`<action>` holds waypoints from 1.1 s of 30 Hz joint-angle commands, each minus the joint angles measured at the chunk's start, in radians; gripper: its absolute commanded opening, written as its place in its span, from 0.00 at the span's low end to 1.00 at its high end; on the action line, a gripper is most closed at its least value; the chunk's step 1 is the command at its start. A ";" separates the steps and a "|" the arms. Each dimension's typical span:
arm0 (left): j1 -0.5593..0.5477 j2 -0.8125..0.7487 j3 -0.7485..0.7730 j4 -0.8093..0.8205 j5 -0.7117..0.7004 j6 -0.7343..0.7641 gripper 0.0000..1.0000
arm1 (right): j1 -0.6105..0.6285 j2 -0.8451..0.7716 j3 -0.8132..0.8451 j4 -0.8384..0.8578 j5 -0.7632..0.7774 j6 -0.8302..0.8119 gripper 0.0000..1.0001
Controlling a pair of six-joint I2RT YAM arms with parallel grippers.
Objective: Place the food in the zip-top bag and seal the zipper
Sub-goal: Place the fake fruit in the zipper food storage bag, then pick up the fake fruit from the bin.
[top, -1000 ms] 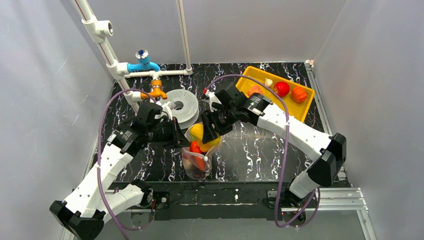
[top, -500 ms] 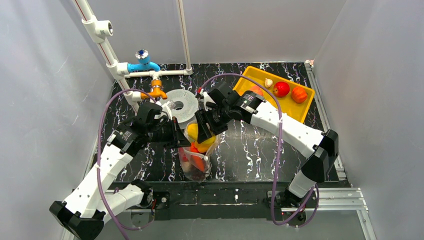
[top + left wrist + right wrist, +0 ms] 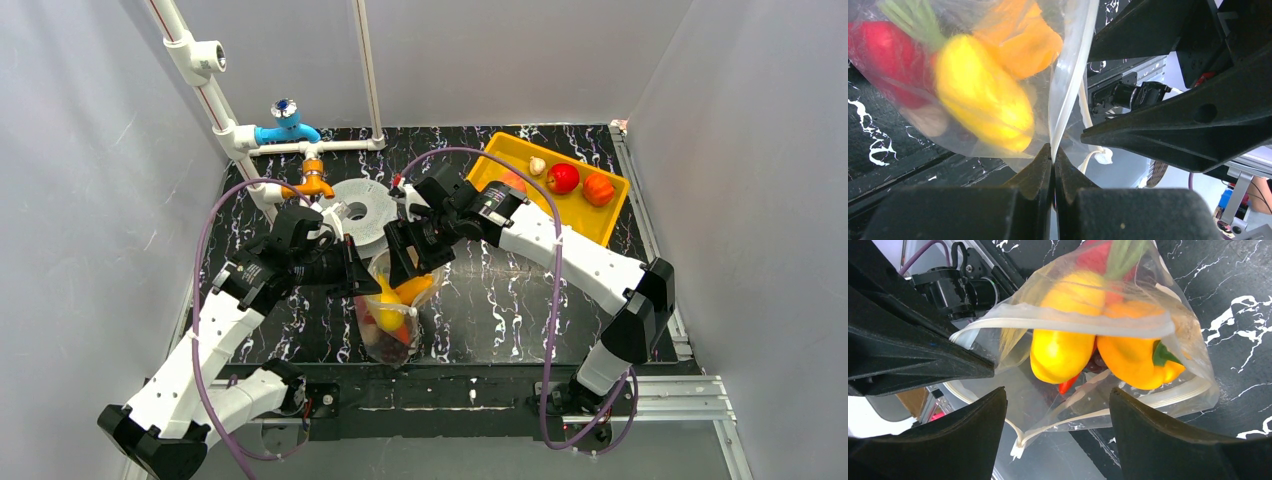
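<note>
Left fingers (image 3: 1035, 172) pinch the limp rim of the bag (image 3: 1070, 60), right fingers (image 3: 1168, 440) spread empty above its mouth; floppy, slippery and weighted by peppers (image 3: 1063, 355), it likely grips best along the stiffer zipper (image 3: 1073, 320).

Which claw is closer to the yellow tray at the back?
Right. The right gripper hangs open above the zip-top bag, on the side toward the yellow tray; the left gripper pinches the bag's far edge.

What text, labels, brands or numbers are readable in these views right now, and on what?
No readable text in any view.
The zip-top bag: no print legible.
The yellow tray and grey spool: no lettering visible.
White marks on the black tabletop are marble veining, not writing.
</note>
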 commanded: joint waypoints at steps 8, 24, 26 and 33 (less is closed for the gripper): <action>-0.005 -0.023 -0.017 0.007 0.023 -0.003 0.00 | 0.000 -0.096 -0.027 0.075 0.038 0.006 0.77; -0.005 -0.035 -0.030 -0.002 0.019 -0.005 0.00 | -0.302 -0.297 -0.147 0.188 0.305 0.020 0.80; -0.005 -0.032 -0.030 -0.002 0.019 -0.003 0.00 | -0.370 -0.297 -0.175 0.207 0.303 0.045 0.81; -0.005 -0.025 -0.027 -0.003 0.022 0.001 0.00 | -0.579 -0.178 -0.186 0.256 0.245 0.113 0.82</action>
